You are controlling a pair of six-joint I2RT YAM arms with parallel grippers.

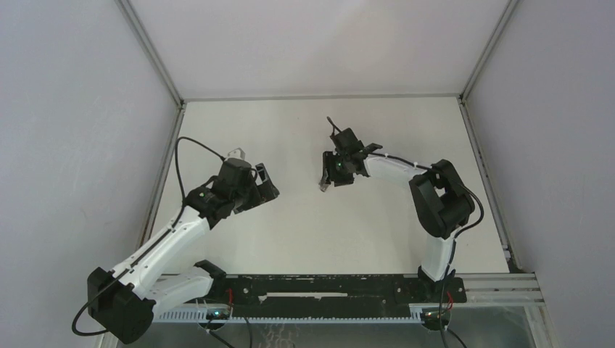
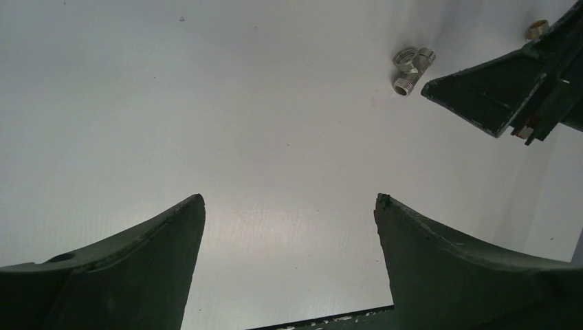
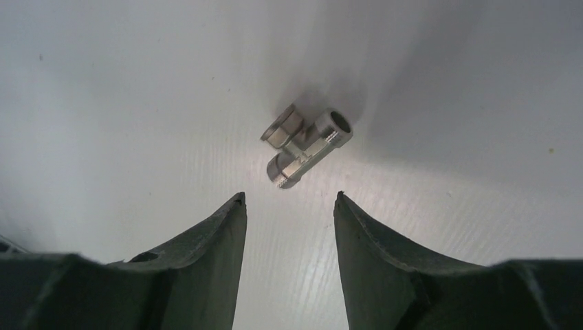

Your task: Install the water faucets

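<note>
A: Where's the grey metal fitting (image 3: 306, 148)?
B: Lying on the bench (image 3: 103, 103), just beyond the right jaws' tips; those stand parted, empty; left jaws, well apart from the fitting, gape wide, holding nothing

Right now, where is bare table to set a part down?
Free: the strip of table along the back wall, and the patch before the front rail. Crowded: the middle, where the fitting lies before the right gripper, left gripper nearby.

The shiny grey metal T-shaped fitting (image 3: 306, 146) lies flat on the white table (image 3: 103, 103).
</note>
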